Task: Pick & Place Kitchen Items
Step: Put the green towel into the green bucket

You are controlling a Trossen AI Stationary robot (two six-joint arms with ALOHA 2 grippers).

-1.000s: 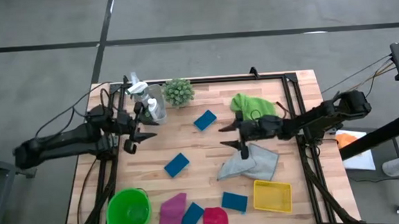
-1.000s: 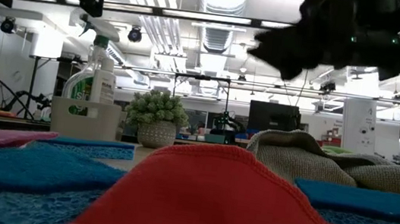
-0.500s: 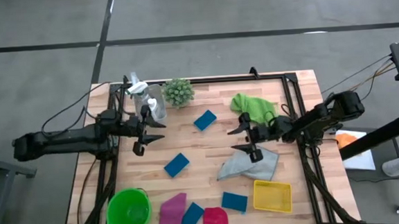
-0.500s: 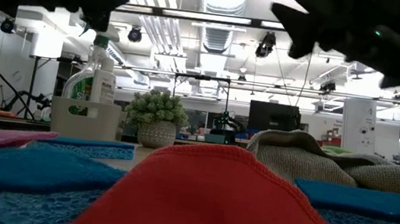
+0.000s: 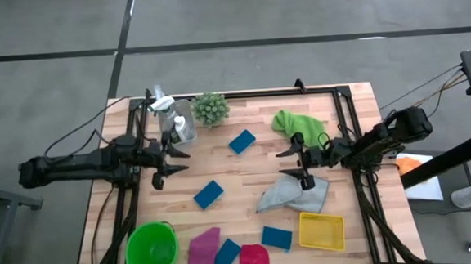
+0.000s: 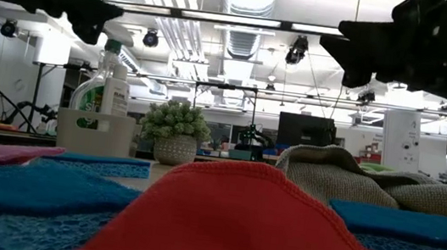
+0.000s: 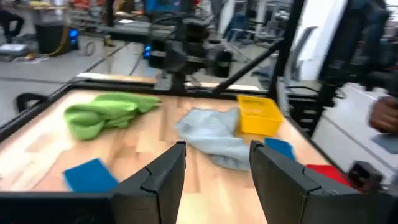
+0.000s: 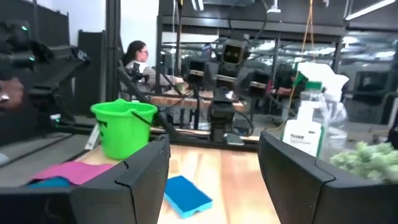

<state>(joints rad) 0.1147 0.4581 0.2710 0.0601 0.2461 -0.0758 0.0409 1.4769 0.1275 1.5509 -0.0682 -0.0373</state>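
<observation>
My right gripper open, empty, above grey cloth at table's right. Cloth looks limp, light; I'd pinch raised fold. Left gripper open, empty, near bottle.

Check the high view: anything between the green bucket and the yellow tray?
Yes. Between the round green plastic bucket and the square yellow tray lie a pink cloth, two blue sponges and a red cloth.

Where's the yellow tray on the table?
From above, the yellow tray sits at the table's near right corner, just below the grey cloth and right of a blue sponge.
</observation>
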